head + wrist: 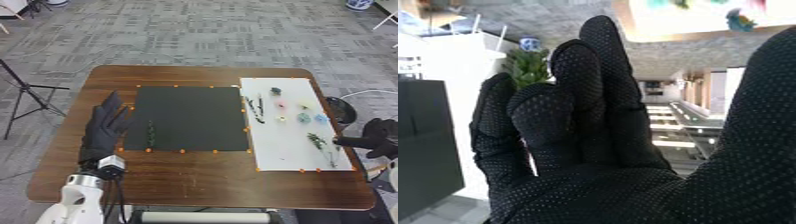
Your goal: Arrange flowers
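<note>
In the head view my left hand (105, 127) is over the table's left side beside the black mat (191, 115), its fingers straight and holding nothing. A green leafy stem (151, 135) lies on that mat's left part. My right hand (378, 140) is at the table's right edge, by the white sheet (284, 140). On the sheet lie dark branches (258, 108), small pink, white and blue flowers (304, 117), a dark flower (275, 91) and a green sprig (317, 141). The right wrist view shows my right hand (585, 185) with fingers extended and nothing held.
Small orange markers (182, 151) line the mat and sheet on the brown table (204, 185). A black round object (340, 111) stands beyond the table's right edge. A tripod (31, 95) stands on the floor at the left.
</note>
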Controlling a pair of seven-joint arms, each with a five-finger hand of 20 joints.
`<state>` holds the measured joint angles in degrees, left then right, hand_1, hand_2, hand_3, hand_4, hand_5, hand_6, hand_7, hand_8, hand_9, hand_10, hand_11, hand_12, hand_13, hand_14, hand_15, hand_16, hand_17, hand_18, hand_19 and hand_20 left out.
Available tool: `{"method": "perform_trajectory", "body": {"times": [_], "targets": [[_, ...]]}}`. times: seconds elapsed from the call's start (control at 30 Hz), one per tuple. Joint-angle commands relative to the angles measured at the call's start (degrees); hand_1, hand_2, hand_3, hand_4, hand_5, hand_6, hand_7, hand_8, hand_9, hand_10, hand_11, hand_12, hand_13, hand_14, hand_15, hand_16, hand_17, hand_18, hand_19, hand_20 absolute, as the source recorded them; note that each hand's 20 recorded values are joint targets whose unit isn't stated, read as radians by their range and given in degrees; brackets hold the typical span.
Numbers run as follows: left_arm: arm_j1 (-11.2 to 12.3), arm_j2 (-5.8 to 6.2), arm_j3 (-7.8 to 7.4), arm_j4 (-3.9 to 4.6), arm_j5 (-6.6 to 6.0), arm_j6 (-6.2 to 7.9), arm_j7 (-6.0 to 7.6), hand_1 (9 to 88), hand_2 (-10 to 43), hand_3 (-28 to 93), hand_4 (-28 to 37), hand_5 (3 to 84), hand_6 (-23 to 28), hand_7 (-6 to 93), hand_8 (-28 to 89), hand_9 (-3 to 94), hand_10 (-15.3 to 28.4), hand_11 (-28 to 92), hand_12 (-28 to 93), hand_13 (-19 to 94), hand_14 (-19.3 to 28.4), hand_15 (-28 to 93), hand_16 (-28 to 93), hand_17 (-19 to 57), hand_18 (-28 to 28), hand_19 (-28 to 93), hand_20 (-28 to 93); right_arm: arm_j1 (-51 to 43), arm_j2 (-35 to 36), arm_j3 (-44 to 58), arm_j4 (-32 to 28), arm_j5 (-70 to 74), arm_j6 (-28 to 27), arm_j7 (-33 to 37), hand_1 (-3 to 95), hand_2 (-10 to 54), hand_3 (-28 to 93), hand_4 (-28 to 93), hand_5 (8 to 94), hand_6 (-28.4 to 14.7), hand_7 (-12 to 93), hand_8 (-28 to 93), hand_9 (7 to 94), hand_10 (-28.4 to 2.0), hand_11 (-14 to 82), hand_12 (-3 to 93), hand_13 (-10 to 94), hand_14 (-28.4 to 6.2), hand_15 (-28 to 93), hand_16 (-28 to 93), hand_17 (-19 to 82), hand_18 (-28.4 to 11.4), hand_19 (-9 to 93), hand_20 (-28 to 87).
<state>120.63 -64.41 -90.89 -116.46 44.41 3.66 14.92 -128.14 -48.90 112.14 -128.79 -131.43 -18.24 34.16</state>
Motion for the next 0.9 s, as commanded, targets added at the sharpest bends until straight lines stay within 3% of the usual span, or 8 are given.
{"method": "perform_trajectory", "body": {"times": [0.03, 0.23, 0.4, 0.7, 0.9], "targets": [[0.8, 3.26, -1.93, 0.47, -0.12, 0.88, 0.22, 27.3, -1.2, 49, -27.1, 22.1, -0.4, 15.9, -9, 17.3, 8.7, 8, 19, 14, 11.4, 3, 10, -14.8, 19.4, 39, 7, 5.3, 1.8, -6.4, 4.1, -1.6, -0.9, -0.7, 35.6, -9.3, 22, -20, 61.1, -2.3, 39, -12, 61.1, -14.3, 57.4, 39.5, 63, -12.1, 82, 33, 26, -22.7, 81, 43], [1.7, 3.12, -2.68, 0.08, -0.54, 1.67, 0.94, 27.3, -1.2, 49, -27.2, 22.0, -0.5, 16.0, -9, 17.1, 8.7, 8, 19, 14, 11.4, 3, 11, -14.9, 19.5, 39, 7, 8.7, 1.6, -11.1, 8.4, -8.5, -1.9, -2.3, 35.5, -9.4, 24, -20, 61.4, -2.1, 40, -12, 61.4, -14.2, 57.6, 39.6, 63, -12.1, 82, 33, 26, -22.6, 82, 43], [2.2, 3.36, -3.08, -0.31, -0.44, 1.32, 1.02, 27.1, -1.2, 49, -27.1, 22.0, -0.4, 15.7, -9, 17.2, 8.7, 8, 19, 14, 11.4, 3, 11, -15.0, 19.5, 39, 7, 9.8, 2.7, -12.9, 10.9, -10.7, -1.7, -1.6, 33.2, -9.5, 35, -26, 61.0, -2.1, 40, -12, 61.1, -14.2, 57.3, 39.8, 63, -12.1, 81, 33, 26, -22.5, 81, 42], [3.0, 3.01, -3.75, -0.87, -0.49, 1.87, 1.04, 26.9, -1.0, 50, -27.3, 22.0, -0.4, 15.8, -8, 17.2, 8.7, 8, 20, 14, 11.5, 3, 11, -15.1, 19.5, 39, 7, 9.0, 2.9, -12.6, 10.7, -8.5, -4.4, -0.8, 30.0, -9.5, 45, -28, 61.1, -2.0, 39, -13, 61.1, -14.1, 57.3, 39.6, 63, -12.1, 81, 32, 26, -22.5, 81, 42], [2.7, 2.64, -3.76, -0.74, -0.58, 1.70, 1.14, 26.8, -0.9, 50, -27.3, 22.0, -0.4, 16.0, -9, 17.2, 8.7, 8, 20, 14, 11.4, 3, 11, -15.1, 19.5, 39, 7, 10.1, 2.7, -14.3, 12.9, -9.9, -4.6, -0.2, 23.4, -9.5, 62, -28, 61.8, -1.5, 40, -13, 62.5, -13.7, 57.9, 39.0, 63, -11.8, 81, 32, 26, -22.3, 81, 42]]}}
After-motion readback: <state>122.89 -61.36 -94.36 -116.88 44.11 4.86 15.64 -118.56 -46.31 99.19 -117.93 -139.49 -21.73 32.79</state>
